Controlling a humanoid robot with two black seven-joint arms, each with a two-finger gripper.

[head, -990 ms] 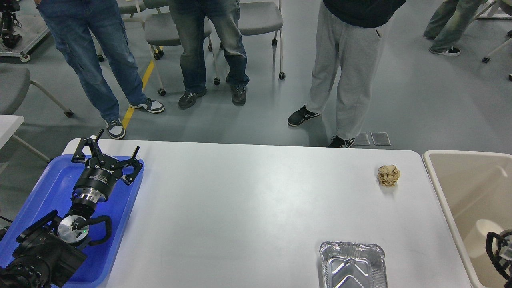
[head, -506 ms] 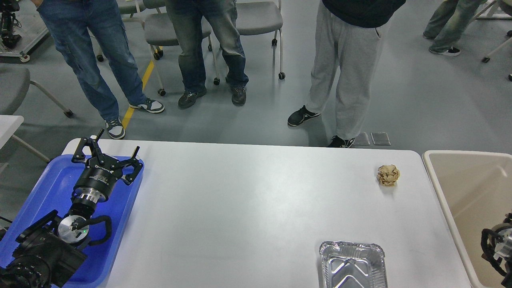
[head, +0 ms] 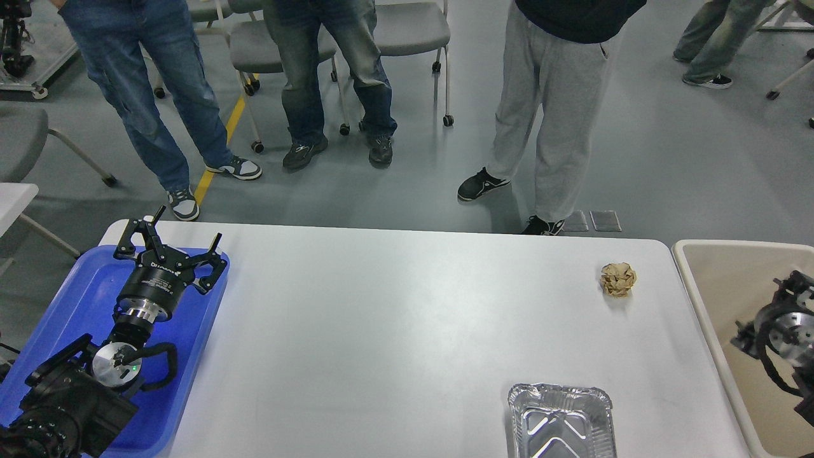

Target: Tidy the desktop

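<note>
Head view
Desktop (head: pixel 407 331): white glossy tabletop with rounded corners, filling the lower middle of the view between the blue tray and the beige bin.
Blue tray (head: pixel 76 299): at the desktop's left end, under the left arm.
Left gripper (head: pixel 170 245): above the tray's far right corner; fingers spread apart, holding nothing.
Paper ball (head: pixel 617 280): crumpled, tan, on the desktop near its far right corner.
Foil container (head: pixel 562 421): empty, on the desktop at the near edge, right of centre, partly cut off by the frame.
Beige bin (head: pixel 699 299): just beside the desktop's right end.
Right gripper (head: pixel 785 286): over the bin, at the frame's right edge; finger state cannot be determined.
</note>
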